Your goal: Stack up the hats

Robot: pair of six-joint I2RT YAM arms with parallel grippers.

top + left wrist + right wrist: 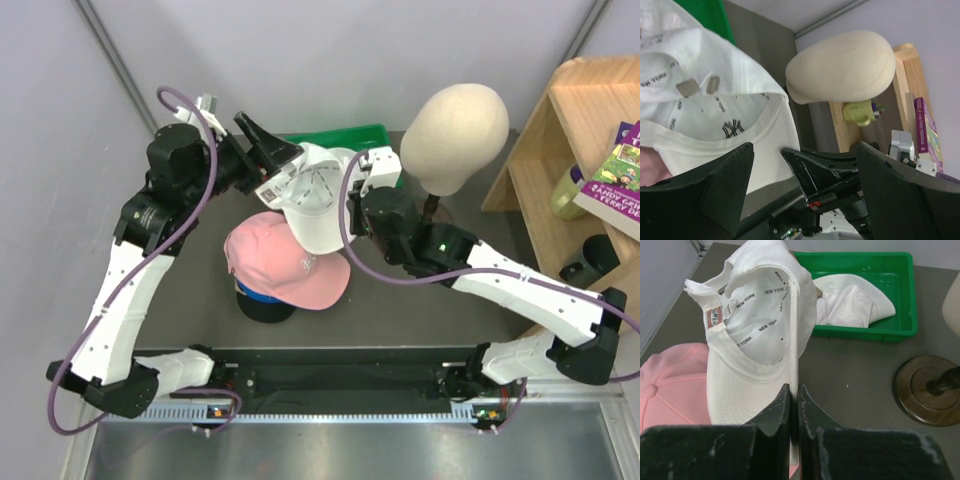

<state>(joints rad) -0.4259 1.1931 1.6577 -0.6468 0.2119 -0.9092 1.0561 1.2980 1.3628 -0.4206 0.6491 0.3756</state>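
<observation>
- Dark grey table: carries everything below, with a light wooden shelf at its right edge.
- Cream foam mannequin head: stands on a thin post over a round dark wooden base, far right of centre.
- Green plastic tray: sits at the far edge and holds a crumpled white fabric piece; I cannot tell whether it is a cap.
- White fabric cap with "NEW YORK" tape inside: hangs between the two grippers, inside turned up, its brim overlapping the far edge of the pink cap in the top view.
- Pink fabric cap: lies crown-up at mid-table, topping a pile with a blue cap and a black cap peeking out beneath.
- Right gripper: fingers pressed together on the white cap's edge.
- Left gripper: fingers spread wide, just beside the cap's back, clamping nothing.
</observation>
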